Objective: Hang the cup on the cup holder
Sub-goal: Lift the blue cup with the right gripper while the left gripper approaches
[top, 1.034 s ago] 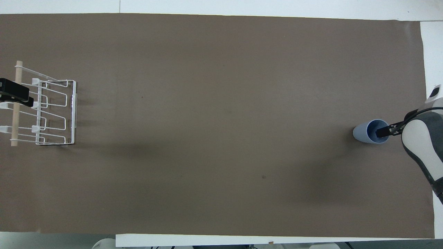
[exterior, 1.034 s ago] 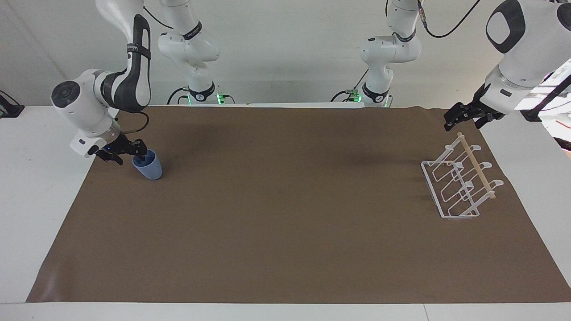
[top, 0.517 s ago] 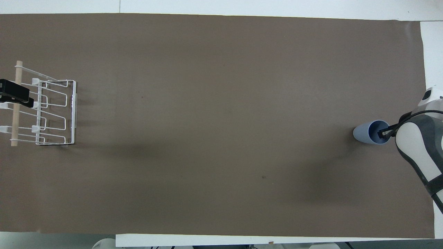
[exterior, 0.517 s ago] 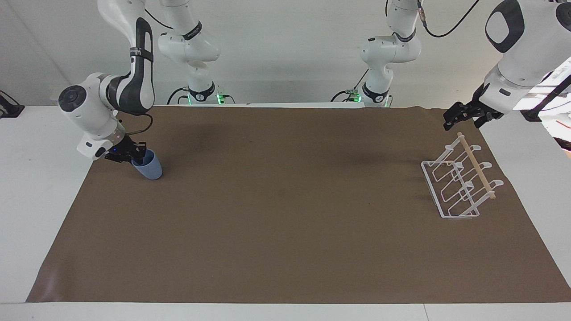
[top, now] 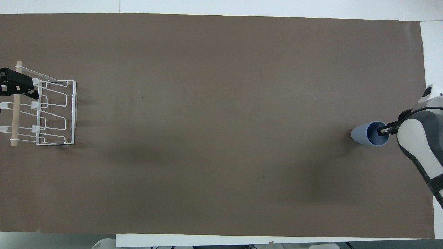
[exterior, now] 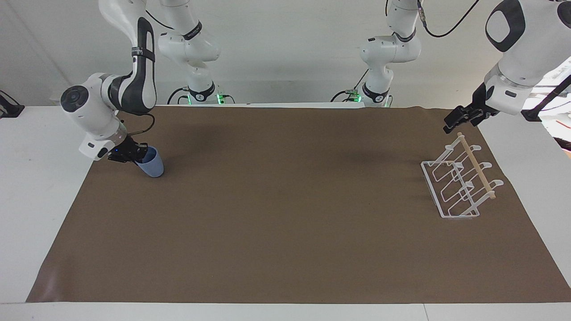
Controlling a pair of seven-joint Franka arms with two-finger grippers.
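One cup [exterior: 151, 166], light blue, upright, its rim facing up, at the right arm's end of the table [exterior: 276, 232] and in the half nearer the robots. One cup holder [exterior: 459, 183], white wire with a wooden rod [exterior: 476, 166] across the top, standing at the left arm's end of the table. Two arms. Right hand [exterior: 136, 156]: low at the cup's rim, one finger [top: 381, 131] inside the mouth, closed onto the cup's wall; forearm angled down from above the table's edge. Left hand [exterior: 456, 121]: raised over the holder's end nearer the robots, just above the rod's tip; fingers spread open.
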